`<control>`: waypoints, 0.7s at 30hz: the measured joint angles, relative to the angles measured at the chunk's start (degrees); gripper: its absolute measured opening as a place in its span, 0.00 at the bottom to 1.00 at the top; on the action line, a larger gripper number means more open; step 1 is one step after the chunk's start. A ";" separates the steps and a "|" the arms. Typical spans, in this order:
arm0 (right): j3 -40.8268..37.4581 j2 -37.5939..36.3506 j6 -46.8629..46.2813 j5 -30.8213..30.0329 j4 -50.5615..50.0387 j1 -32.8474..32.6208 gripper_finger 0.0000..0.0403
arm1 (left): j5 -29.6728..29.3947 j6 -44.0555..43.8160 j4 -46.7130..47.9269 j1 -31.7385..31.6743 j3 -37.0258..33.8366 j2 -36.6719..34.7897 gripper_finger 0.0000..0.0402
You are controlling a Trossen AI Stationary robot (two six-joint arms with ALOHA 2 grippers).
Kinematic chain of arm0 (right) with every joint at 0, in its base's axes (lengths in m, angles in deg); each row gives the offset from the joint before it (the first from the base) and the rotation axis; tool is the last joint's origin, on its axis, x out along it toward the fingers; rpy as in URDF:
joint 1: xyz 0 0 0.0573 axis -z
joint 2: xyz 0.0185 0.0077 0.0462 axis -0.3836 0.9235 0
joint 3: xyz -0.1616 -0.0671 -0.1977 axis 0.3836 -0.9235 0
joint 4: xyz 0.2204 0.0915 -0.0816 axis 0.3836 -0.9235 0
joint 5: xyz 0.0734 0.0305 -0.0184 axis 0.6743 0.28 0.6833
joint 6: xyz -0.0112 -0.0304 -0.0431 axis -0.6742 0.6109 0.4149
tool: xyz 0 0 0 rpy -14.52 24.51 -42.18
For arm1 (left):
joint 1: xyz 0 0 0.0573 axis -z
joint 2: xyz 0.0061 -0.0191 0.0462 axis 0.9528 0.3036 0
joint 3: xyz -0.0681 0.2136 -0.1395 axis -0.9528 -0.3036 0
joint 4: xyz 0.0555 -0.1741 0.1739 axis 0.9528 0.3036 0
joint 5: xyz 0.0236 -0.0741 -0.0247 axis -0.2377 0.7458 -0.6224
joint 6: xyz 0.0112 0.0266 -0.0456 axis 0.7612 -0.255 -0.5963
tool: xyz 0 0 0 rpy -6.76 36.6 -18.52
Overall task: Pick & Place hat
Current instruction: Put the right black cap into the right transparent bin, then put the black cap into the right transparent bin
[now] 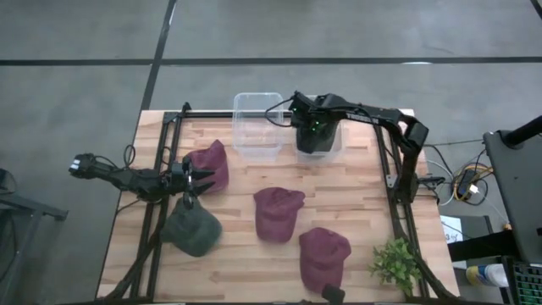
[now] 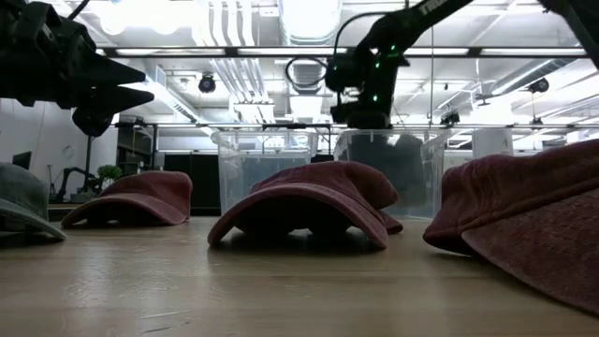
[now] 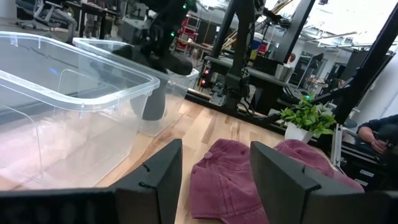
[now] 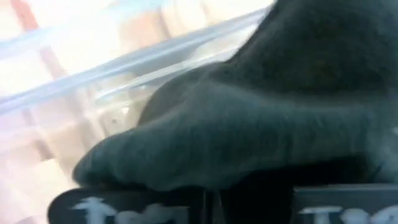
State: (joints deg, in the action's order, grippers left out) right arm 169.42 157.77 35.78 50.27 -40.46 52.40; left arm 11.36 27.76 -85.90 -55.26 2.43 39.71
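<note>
Three maroon hats and one dark green hat lie on the pale striped wood worktop, near two clear bins. Black arms; leafy green plant.

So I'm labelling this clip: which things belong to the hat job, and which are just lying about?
Job:
- dark hat in the shut right gripper, over the right bin
- maroon hats
- green hat
- left bin
- left gripper, open

Lying about:
- potted plant
</note>
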 joint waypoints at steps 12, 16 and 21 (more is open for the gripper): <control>0.31 -0.71 -0.93 2.31 0.94 1.27 0.02 | 0.00 -0.13 0.06 0.01 0.00 0.04 0.45; 0.33 -4.80 -1.43 1.64 1.06 1.16 0.02 | 0.00 -0.07 0.06 0.02 0.00 0.04 0.45; 0.33 -10.77 -4.20 1.68 0.98 1.18 0.02 | 0.00 -0.09 0.07 0.01 0.00 0.04 0.45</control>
State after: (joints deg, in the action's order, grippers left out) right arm 169.75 147.00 31.58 51.95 -39.48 53.58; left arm 11.36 27.67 -85.84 -55.25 2.43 39.75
